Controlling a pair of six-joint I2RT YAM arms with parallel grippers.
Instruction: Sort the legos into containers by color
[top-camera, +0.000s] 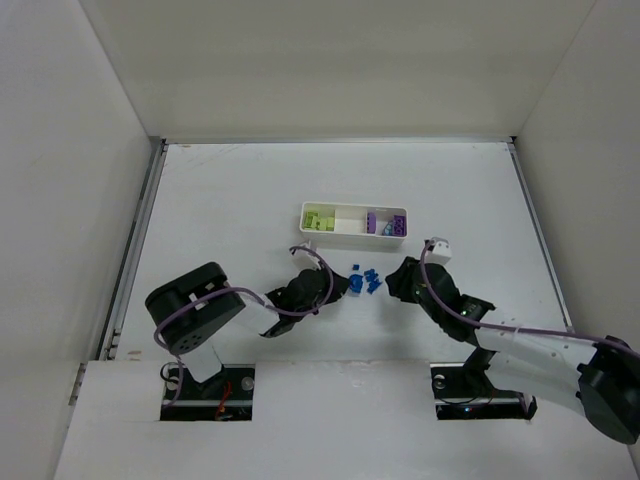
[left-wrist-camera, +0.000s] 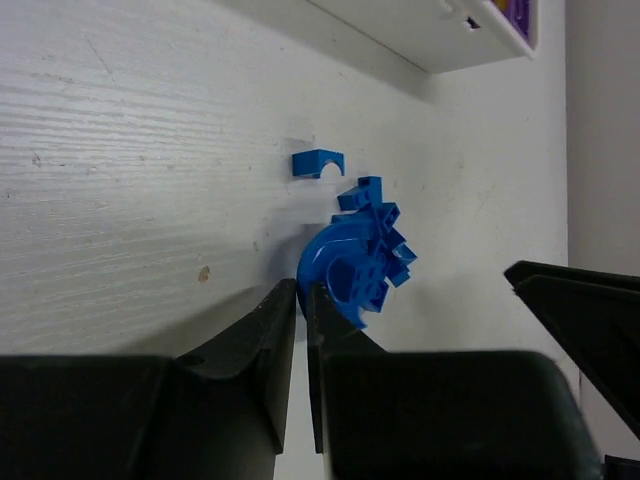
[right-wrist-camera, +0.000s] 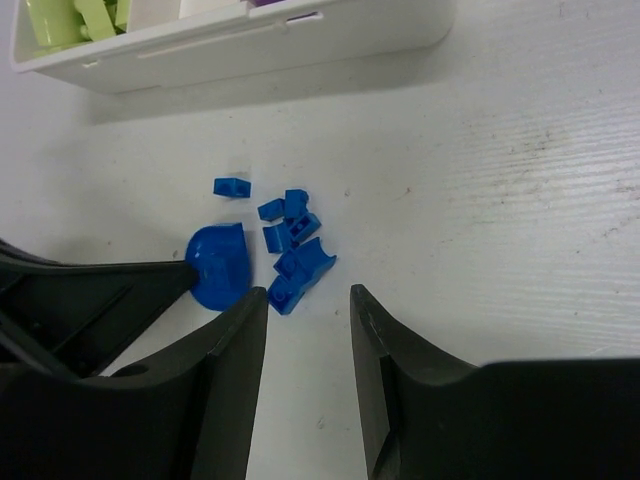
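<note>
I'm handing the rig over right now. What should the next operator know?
Left gripper: shut, seemingly pinching the edge of the curved blue brick, low on the table.
Right gripper: open, empty, just short of the blue legos.
Done: green legos and purple legos sit at opposite ends of the tray.
To do: every dark blue piece, all outside the tray.

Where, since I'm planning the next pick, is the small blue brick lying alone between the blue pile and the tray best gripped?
Probably from straight above, pinching the lone blue brick across its two flat end faces. It sits apart from the blue pile, with bare table around it, leaving room on both sides; its arched notch offers no flat hold.
</note>
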